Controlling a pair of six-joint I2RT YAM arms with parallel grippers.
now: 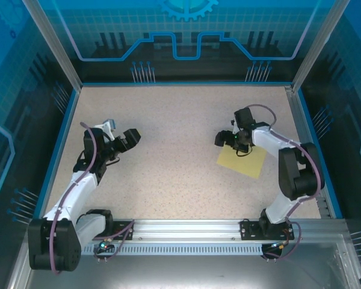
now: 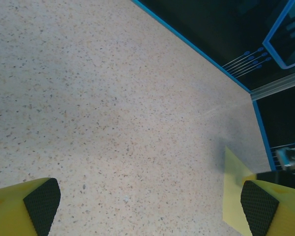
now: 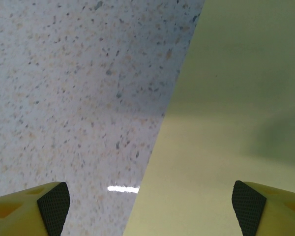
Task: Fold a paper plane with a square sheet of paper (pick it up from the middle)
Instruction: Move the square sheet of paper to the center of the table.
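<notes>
My jaws are both open. The square sheet of paper [image 1: 249, 164] slants ten to four o'clock, its far corner hidden under my right jaws.

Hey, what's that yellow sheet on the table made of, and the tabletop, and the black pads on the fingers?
Yellow sheet: likely thin paper, matte, lying flat with a crisp straight edge. Tabletop: speckled beige, probably laminate or stone-look composite; a small glare streak suggests a smooth finish. Finger pads: black, cross-hatched texture, probably rubber.

Tabletop [image 1: 180, 132] lies open between left gripper [image 1: 134, 136] and sheet [image 1: 245, 164], hemmed by blue panels [image 1: 186, 36].
</notes>
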